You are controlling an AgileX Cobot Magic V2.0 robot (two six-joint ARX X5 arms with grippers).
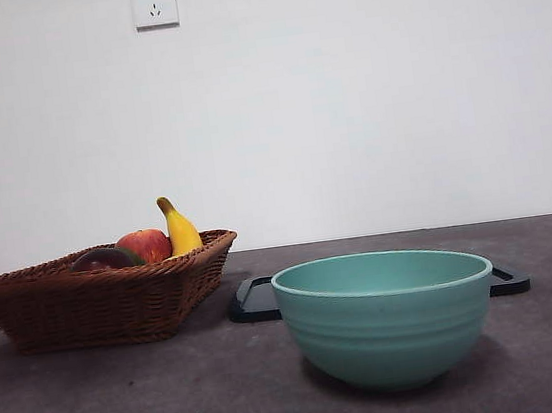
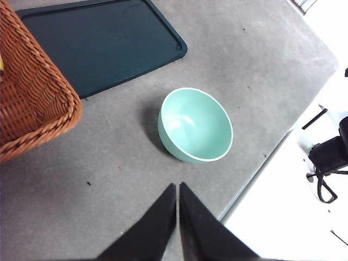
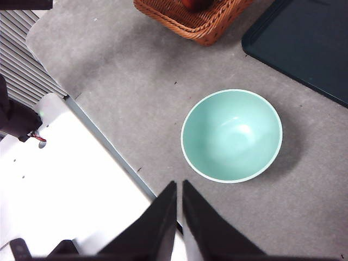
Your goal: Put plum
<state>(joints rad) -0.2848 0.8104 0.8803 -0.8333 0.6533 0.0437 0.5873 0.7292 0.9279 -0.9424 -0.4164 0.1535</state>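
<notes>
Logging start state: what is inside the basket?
Over the basket rim show the dark plum, an apple and a banana. The wicker wall hides anything lower down.

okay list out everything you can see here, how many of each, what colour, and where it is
basket: 1, brown wicker, on the table, off to one side of the bowl
plum: 1, dark purple-maroon, in the basket, mostly hidden by the rim
apple: 1, red-yellow, in the basket beside the plum
banana: 1, yellow, in the basket, tip pointing up
bowl: 1, mint green, empty, on the table
tray: 1, dark green, flat on the table behind the bowl
table: 1, grey
wall socket: 1, white, on the wall
left gripper: 1, black, shut, above the table
right gripper: 1, black, shut, above the table edge
</notes>
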